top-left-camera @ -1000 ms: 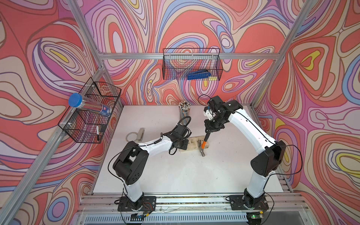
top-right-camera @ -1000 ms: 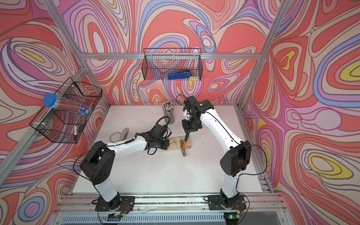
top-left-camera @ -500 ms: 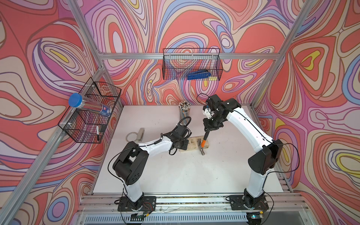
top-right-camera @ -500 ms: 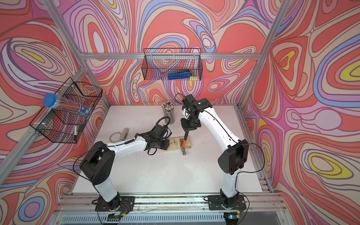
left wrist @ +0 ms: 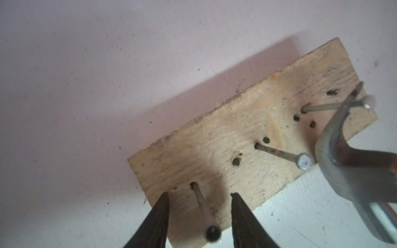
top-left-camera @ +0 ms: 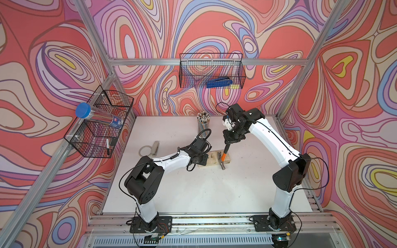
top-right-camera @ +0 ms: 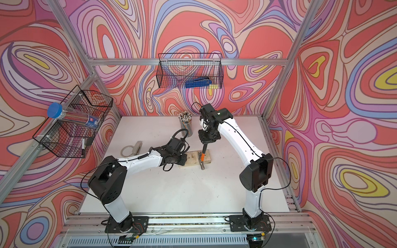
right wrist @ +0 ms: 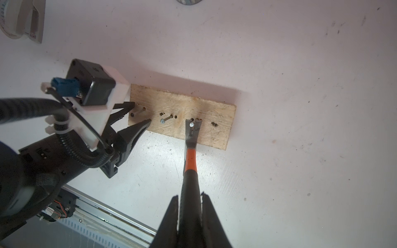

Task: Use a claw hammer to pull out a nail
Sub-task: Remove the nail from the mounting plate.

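Right pincer shut hard on the black handle of the claw hammer. Its claw is hooked under the nail in the wood board. Left pincer half-open, holding nothing, tips astride the end nail. Risks: board tips up if poorly pinned, handle twists in my grip, claw slips off the head.

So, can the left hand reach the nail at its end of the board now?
Probably yes. The left hand is open, and that nail stands between its fingers, untouched. Nothing blocks it; the hammer is at the board's other end.
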`<control>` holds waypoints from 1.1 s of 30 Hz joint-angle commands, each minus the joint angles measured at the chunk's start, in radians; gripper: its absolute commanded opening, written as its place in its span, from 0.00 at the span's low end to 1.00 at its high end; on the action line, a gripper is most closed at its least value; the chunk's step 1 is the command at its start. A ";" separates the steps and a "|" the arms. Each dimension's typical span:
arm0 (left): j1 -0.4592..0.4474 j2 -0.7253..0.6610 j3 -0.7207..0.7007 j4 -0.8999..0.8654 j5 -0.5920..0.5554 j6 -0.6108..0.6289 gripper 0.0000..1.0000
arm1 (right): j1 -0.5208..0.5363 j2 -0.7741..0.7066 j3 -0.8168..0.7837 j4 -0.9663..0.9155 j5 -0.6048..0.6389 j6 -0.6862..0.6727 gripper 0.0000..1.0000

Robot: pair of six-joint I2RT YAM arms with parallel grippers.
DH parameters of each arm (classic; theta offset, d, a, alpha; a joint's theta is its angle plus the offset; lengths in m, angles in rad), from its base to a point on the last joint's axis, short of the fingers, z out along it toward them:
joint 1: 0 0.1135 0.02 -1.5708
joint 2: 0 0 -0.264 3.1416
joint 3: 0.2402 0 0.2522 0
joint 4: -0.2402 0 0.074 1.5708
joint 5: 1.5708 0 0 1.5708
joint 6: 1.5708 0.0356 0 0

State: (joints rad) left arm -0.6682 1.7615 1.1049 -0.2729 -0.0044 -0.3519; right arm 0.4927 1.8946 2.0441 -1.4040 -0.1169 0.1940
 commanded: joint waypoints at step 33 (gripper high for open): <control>-0.017 0.056 -0.082 -0.073 0.012 -0.039 0.47 | 0.061 -0.334 -0.654 0.621 0.130 0.016 0.00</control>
State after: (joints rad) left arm -0.6746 1.7546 1.0847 -0.2493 -0.0212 -0.3706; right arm 0.5415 1.5082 1.4609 -0.8749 -0.0315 0.2104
